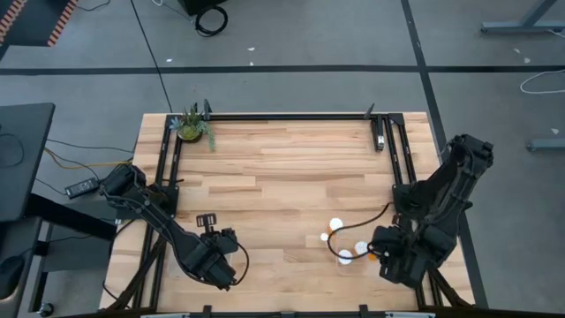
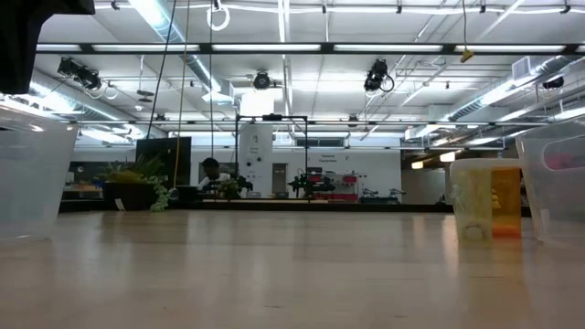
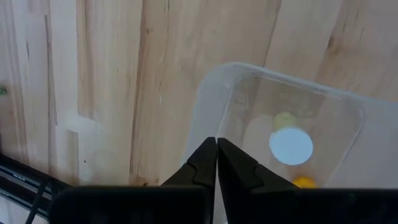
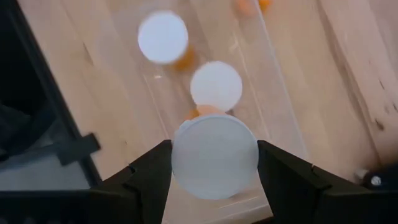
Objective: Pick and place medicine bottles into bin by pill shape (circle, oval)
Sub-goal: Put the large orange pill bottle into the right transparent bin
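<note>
My right gripper is shut on a white round-topped medicine bottle at the table's near right, above a clear bin. Two more white-topped bottles stand below it inside that bin, with orange showing beside them. In the high view the white tops show as discs. My left gripper is shut and empty at the table's near left, over the rim of a second clear bin that holds one white-topped bottle. My right gripper pinches the bottle's round top between its two fingers, one on each side of the top's rim. The fingers point down from above. The bottle is upright and lifted clear above the bin; its body is hidden under its own top.
A small potted plant stands at the table's far left corner. A black frame runs along the far edge and both sides. In the low view clear bin walls flank the table, with an orange-filled bottle at the right.
</note>
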### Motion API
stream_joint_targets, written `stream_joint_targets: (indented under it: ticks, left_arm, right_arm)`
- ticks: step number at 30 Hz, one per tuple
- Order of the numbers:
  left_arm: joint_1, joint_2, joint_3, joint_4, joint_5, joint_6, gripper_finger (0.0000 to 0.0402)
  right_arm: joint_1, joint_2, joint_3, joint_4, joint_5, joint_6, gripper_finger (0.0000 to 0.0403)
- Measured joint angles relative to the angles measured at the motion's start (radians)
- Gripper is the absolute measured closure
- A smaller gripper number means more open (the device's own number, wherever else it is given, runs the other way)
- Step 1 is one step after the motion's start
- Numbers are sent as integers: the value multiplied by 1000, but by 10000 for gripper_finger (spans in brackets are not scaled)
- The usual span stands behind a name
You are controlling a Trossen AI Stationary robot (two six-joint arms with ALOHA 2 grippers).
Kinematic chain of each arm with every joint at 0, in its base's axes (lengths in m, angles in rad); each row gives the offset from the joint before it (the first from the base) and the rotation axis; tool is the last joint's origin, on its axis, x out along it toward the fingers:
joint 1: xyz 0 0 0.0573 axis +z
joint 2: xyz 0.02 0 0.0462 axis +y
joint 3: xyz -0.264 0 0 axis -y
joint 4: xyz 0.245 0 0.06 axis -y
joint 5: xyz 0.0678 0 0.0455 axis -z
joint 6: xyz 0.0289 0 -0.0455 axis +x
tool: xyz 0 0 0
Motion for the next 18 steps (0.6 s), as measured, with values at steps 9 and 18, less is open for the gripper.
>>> stream_joint_targets:
  ticks: [9, 18]
  left_arm:
    - [0, 0, 0, 0, -4, 39, 387]
    - [0, 0, 0, 0, -24, 152, 378]
  right_arm:
    - [9, 117, 2, -28, -38, 71, 175]
    - [-15, 137, 1, -29, -25, 125, 175]
